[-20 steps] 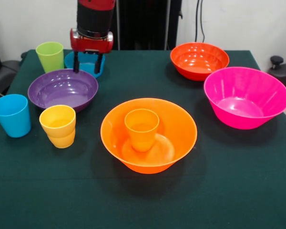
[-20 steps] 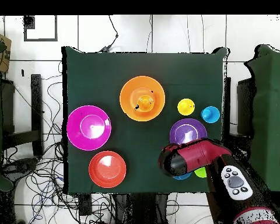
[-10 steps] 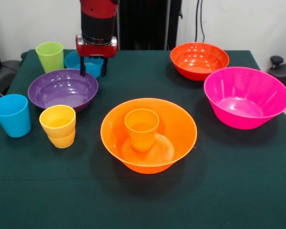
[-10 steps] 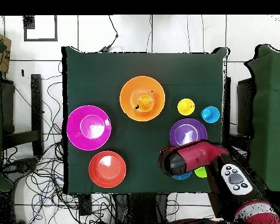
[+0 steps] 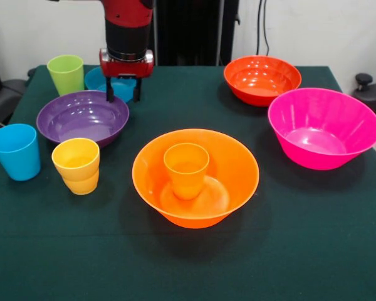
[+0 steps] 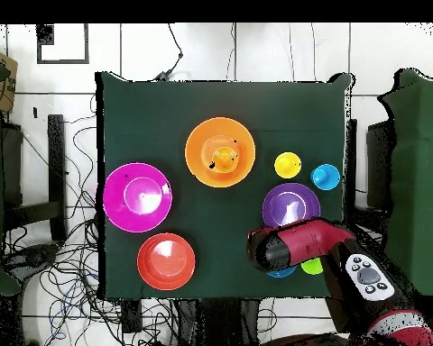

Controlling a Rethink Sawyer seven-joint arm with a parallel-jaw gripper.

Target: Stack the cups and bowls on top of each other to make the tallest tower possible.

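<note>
front view: a red and black arm (image 5: 128, 28) comes straight down at the far left of a table covered in dark green cloth (image 5: 282, 238). its gripper (image 5: 123, 93) points down with two thin black fingers (image 5: 109, 92) set a little apart, holding nothing, their tips over the near rim of a small blue bowl (image 5: 104, 80), the left one over the far right edge of a purple bowl (image 5: 81, 116). whether the tips touch the blue bowl cannot be told.

all the dishes are glossy, smooth plastic. the purple bowl is shallow and round, with a wide flat floor. to its far left stands a lime green cup (image 5: 66, 73), a plain tapered tumbler. at the left edge is a blue cup (image 5: 15, 151), also plain. just right of it, near the purple bowl, stands a yellow cup (image 5: 77, 165) with a stepped waist.

at the middle of the table sits the wide orange bowl (image 5: 232, 169), deep with flaring walls, and upright inside it, on its floor, the small orange cup (image 5: 187, 169). far right is a red-orange bowl (image 5: 262, 79); nearer and further right, a wide pink bowl (image 5: 323, 128) with steep sides.

overhead view: the arm (image 6: 301, 246) covers most of the small blue bowl (image 6: 281, 271) and part of the green cup (image 6: 312, 267).
</note>
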